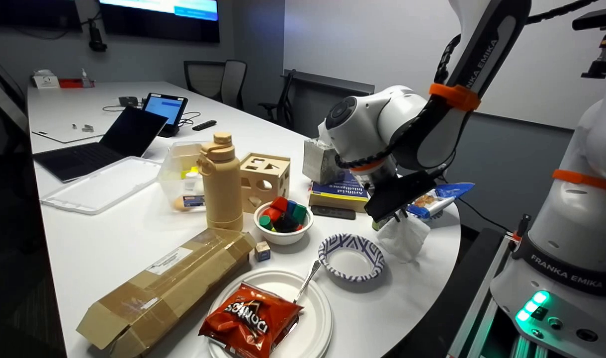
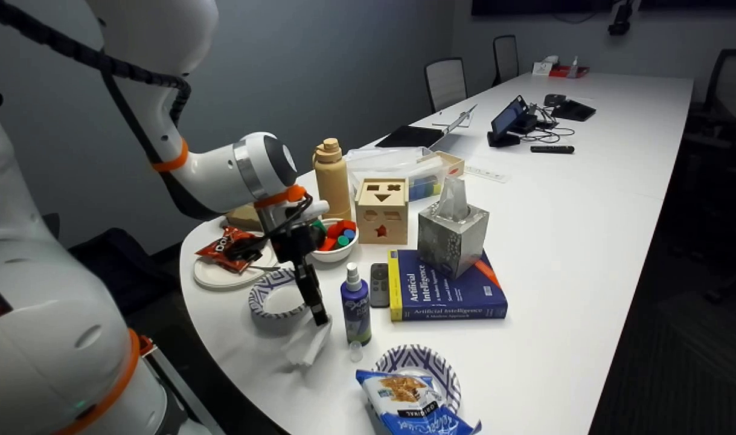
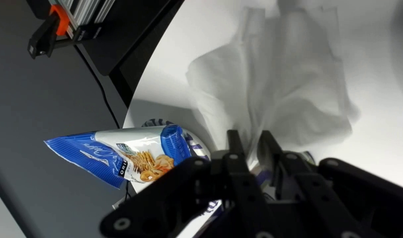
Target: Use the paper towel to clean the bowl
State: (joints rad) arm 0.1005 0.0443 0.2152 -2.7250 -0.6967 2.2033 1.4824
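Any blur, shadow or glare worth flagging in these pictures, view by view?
Wrist view: the paper towel and claw look soft, the pretzel crisps bag sharper, with a grey shadow on the table beside it; in an exterior view, the wall screen is partly washed out where lit; in an exterior view, the floor beside the table sinks into near-black.

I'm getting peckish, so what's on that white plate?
A red chip bag and a silver utensil, its handle jutting past the plate. The bag hides the other end, so I can't tell fork from spoon.
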